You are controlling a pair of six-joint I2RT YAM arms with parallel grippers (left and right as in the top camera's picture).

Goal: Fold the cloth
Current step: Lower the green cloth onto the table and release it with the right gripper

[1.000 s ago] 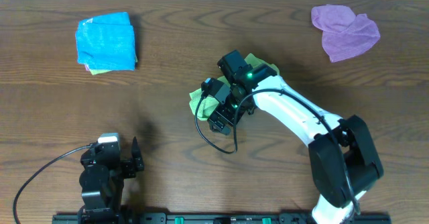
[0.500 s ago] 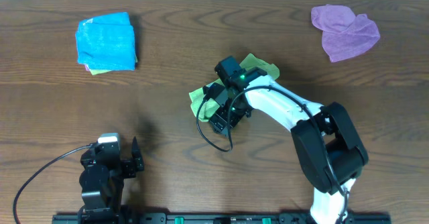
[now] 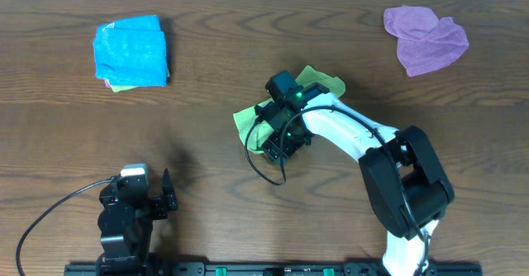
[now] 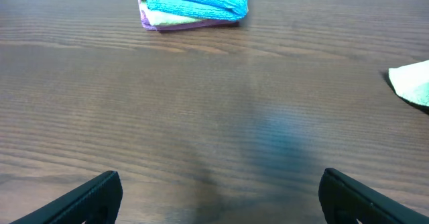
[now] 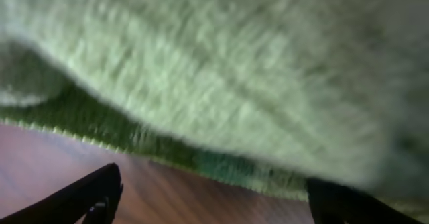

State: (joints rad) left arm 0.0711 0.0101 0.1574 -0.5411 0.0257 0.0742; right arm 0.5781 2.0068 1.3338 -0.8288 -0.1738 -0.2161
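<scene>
Cloth [image 3: 245, 121] partly hidden overhead under right arm [image 3: 347, 131]; wrist view shows weave close, right jaws spread; left jaws spread.

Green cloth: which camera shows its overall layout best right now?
Overhead. It shows most of the cloth, though the right arm covers its middle. Right wrist gives only a blurred close-up; left wrist catches just a corner at the frame's right edge.

Overhead looks straight down; left wrist low, forward; right wrist tight on cloth [image 5: 214, 63].
</scene>
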